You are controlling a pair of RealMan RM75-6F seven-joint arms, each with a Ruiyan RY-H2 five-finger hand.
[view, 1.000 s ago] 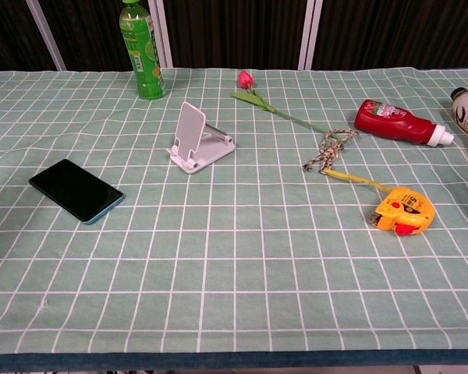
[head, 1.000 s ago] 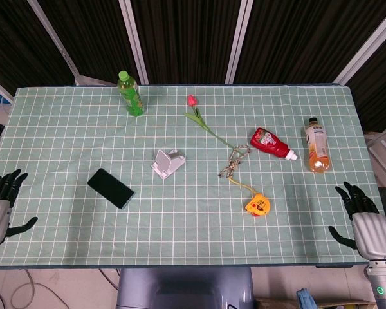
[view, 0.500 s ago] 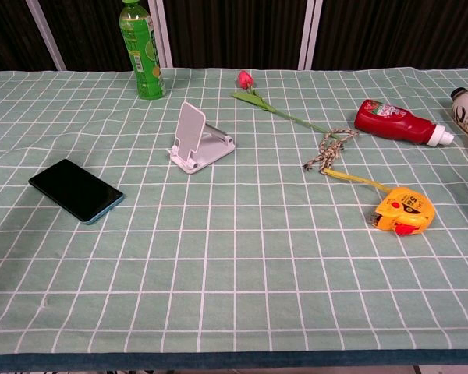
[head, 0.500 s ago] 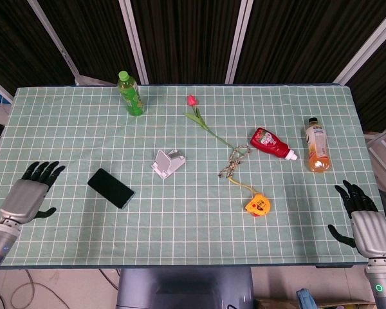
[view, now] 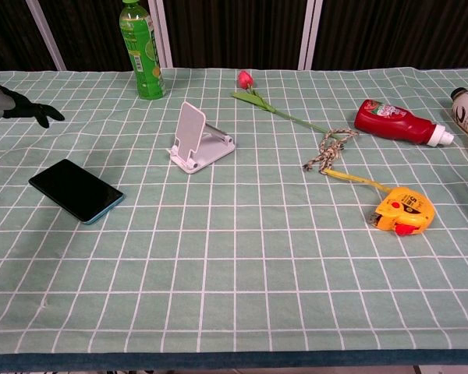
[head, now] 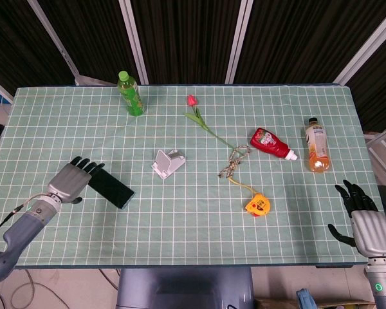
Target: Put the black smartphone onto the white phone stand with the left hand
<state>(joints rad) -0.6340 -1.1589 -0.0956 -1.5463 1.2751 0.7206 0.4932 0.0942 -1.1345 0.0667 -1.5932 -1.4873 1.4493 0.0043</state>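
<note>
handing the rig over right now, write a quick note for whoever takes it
Left hand: open, holding nothing, hovering at the left end of the phone.
Right hand: open and idle at the table's right edge.
The phone lies flat on the cloth, left of the white stand, which is empty.
Done: nothing placed so far.
Left: grip the phone with the left hand, lift it and set it on the stand.

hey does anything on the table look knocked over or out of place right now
Two bottles lie on their sides at the right: the red ketchup bottle and the orange drink bottle, while the green bottle stands upright. Nothing looks spilled. The black smartphone lies flat, not yet on the white phone stand.
</note>
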